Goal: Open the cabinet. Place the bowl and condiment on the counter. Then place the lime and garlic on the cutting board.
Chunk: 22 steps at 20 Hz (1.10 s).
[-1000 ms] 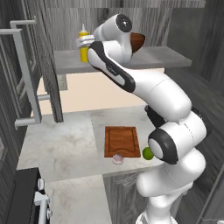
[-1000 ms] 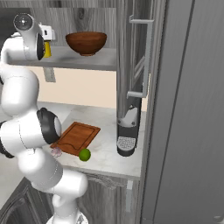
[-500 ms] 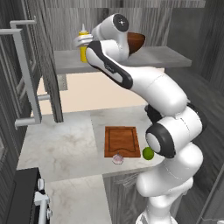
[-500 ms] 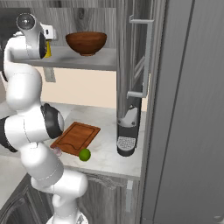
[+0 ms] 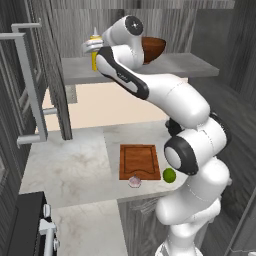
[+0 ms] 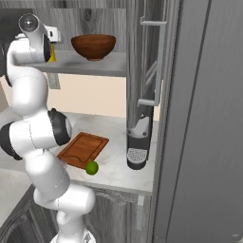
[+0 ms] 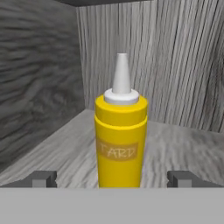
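Observation:
The yellow condiment [image 7: 121,140] bottle stands upright on the grey shelf of the open cabinet [image 5: 150,67], in its left corner. My gripper [image 7: 113,179] is level with it and open, one fingertip on each side and clear of the bottle. From the left base view the hand covers part of the condiment [image 5: 93,56]. The dark wooden bowl [image 6: 93,46] sits on the same shelf to the right. Below, on the counter [image 5: 75,165], lies the cutting board [image 5: 139,161], with the garlic [image 5: 134,181] and the lime [image 5: 169,174] just off its near edge.
The cabinet's left door [image 5: 35,85] swings out over the counter, and the right door [image 6: 147,61] stands open beside a black coffee machine [image 6: 137,142]. A tall grey panel closes off the right side. A stove edge [image 5: 30,225] shows at the lower left.
The hand has edged closer to the condiment bottle and the arm's elbow has shifted. The jaws have stayed open, and nothing on the shelf or counter has moved.

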Motion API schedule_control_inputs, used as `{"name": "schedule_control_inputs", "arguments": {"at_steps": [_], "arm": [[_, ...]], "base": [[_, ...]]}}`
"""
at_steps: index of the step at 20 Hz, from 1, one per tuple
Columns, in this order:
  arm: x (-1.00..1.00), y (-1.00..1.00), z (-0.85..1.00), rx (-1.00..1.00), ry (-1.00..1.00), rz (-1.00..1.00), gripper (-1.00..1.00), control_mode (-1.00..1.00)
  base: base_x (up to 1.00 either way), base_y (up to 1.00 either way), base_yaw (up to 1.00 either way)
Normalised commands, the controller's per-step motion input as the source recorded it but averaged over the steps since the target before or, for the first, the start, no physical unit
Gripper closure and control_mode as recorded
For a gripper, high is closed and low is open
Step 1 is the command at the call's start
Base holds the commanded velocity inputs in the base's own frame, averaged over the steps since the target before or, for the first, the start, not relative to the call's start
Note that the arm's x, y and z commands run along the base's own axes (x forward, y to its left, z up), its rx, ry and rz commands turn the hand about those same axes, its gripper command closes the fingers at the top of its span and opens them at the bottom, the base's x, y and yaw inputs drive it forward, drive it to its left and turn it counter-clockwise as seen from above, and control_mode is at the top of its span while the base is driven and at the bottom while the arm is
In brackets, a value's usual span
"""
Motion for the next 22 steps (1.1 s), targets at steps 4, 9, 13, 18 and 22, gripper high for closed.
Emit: {"name": "schedule_control_inputs", "arguments": {"at_steps": [4,9,13,18,22], "arm": [[0.09,0.07,0.0,0.0,0.0,-0.01,-1.0,-1.0],[0.08,0.03,0.0,0.0,0.0,-0.01,-1.0,-1.0],[0.06,0.02,0.0,0.0,0.0,-0.01,-1.0,-1.0],[0.08,0.0,0.0,0.0,0.0,-0.01,-1.0,-1.0],[0.11,0.0,0.0,0.0,0.0,-0.01,-1.0,-1.0]], "base": [[0.0,0.0,0.0],[0.0,0.0,0.0],[0.0,0.0,0.0],[0.0,0.0,0.0],[0.0,0.0,0.0]]}}
